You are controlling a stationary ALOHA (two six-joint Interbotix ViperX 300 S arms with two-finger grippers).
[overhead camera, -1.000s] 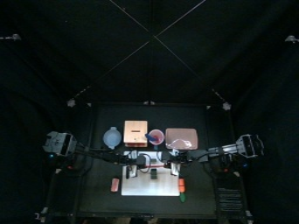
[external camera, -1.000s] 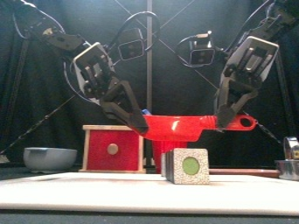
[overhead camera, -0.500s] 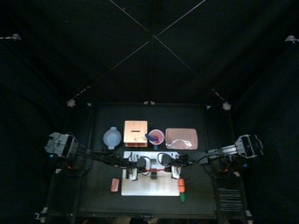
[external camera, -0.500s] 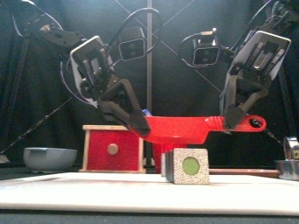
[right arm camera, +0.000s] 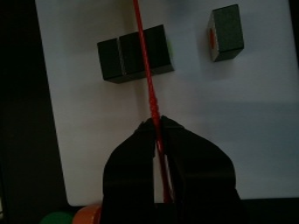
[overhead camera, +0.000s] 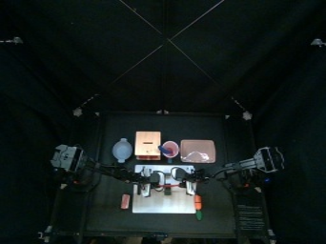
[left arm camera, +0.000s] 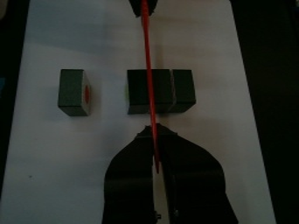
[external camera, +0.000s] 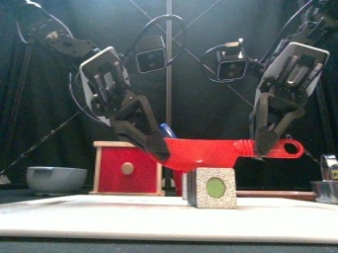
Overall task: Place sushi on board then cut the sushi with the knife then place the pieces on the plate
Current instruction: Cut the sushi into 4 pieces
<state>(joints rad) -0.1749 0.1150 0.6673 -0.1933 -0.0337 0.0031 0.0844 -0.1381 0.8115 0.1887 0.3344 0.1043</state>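
Both grippers hold the red toy knife (external camera: 218, 150) level, just above the sushi roll (external camera: 211, 187) on the white cutting board (external camera: 93, 212). My left gripper (external camera: 156, 148) is shut on the blade end and my right gripper (external camera: 268, 146) is shut on the handle end. In the left wrist view the knife (left arm camera: 145, 61) runs edge-on across a pair of joined dark green blocks (left arm camera: 162, 91), with one single block (left arm camera: 77, 93) apart beside them. The right wrist view shows the same knife (right arm camera: 142, 61) over the pair (right arm camera: 135, 56), and the loose block (right arm camera: 226, 31) off to the side.
A wooden box with a red drawer front (external camera: 128, 168) and a blue-grey bowl (external camera: 55, 179) stand behind the board on the left. The pink tray (overhead camera: 197, 149) and red cup (overhead camera: 170, 149) sit at the back. Small toy foods (overhead camera: 200, 203) lie by the board's edges.
The knife has come down a little toward the sushi and shifted slightly right. Both grippers keep their hold.
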